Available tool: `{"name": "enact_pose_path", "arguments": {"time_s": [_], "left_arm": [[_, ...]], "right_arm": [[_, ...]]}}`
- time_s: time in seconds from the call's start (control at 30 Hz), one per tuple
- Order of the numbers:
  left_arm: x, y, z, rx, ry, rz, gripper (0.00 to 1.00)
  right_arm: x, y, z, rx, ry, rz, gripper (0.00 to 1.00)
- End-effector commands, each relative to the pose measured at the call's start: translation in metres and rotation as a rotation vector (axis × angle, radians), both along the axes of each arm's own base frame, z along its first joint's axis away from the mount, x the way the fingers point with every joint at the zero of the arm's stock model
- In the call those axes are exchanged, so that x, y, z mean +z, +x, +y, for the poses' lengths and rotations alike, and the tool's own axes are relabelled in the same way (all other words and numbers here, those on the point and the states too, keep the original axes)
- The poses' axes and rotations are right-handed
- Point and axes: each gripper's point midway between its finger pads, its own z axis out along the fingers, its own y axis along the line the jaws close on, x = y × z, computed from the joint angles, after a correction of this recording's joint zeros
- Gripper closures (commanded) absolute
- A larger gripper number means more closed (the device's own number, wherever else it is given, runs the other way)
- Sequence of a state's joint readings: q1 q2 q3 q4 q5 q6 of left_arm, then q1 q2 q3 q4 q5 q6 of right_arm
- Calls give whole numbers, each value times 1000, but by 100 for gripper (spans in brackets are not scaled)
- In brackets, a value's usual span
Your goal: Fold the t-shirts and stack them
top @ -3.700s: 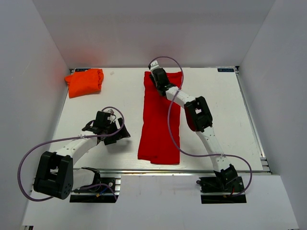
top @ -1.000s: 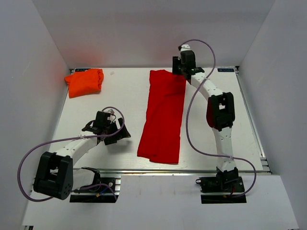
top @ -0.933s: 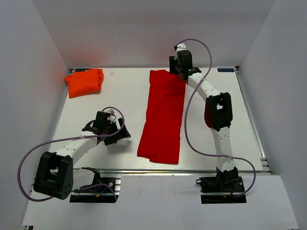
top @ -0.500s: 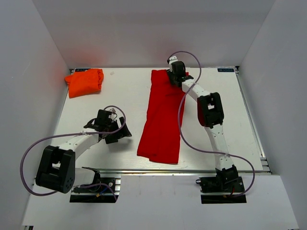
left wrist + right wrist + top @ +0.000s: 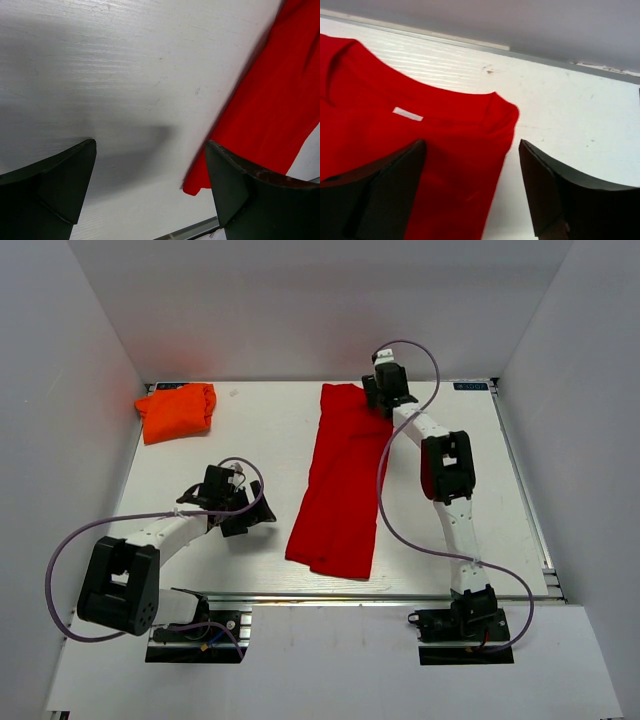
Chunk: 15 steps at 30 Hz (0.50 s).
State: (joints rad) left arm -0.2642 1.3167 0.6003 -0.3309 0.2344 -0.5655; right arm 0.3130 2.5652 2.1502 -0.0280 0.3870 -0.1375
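- I am holding my left fingers [image 5: 50, 190] spread wide with nothing between them, only bare white worktop [image 5: 250, 440] showing in the gap.
- They are hovering low over the near left part of the worktop, just beside the red t-shirt [image 5: 338, 485] and not touching it. In my left wrist view its long edge and near corner are running down the right side.
- I am keeping my right fingers [image 5: 375, 200] parted wide as well, gripping nothing.
- They are hanging over the far end of the red t-shirt, close to the back wall [image 5: 520, 20], with the collar corner lying flat beneath the gap.
- The red t-shirt is lying in the middle of the worktop as 1 long narrow strip, folded lengthways and slanting a little, from the back edge almost to the front edge.
- Its small white neck label [image 5: 407, 114] is facing up at the far end.
- The orange t-shirt [image 5: 176, 410] is sitting as a folded bundle in the far left corner, well apart from the red one and from both arms.
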Motion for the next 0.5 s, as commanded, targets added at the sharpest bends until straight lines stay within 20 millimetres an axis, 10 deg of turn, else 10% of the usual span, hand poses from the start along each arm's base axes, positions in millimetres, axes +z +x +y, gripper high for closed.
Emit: {"name": "enact_pose_path", "arguments": {"time_s": [0.0,0.27,0.3,0.37,0.47], "left_arm": [[1,0,-1,-12,6,6,0],[40,-3,-11,-78,-52,-95,0],[44,-7,-13,-100,-65,-102,0],[56,-10,-18,-130,-84,-138,0],[63,-20,-33,-204,-135,-154,0]], "right_arm": [[45,12,-8,-19,86,-88,18],[144,-47,31,232,250,-39,10],[119,-66,32,240,254,41,10],[164,-107,37,265,349,52,10],[128,-199,46,293,459,249,10]]}}
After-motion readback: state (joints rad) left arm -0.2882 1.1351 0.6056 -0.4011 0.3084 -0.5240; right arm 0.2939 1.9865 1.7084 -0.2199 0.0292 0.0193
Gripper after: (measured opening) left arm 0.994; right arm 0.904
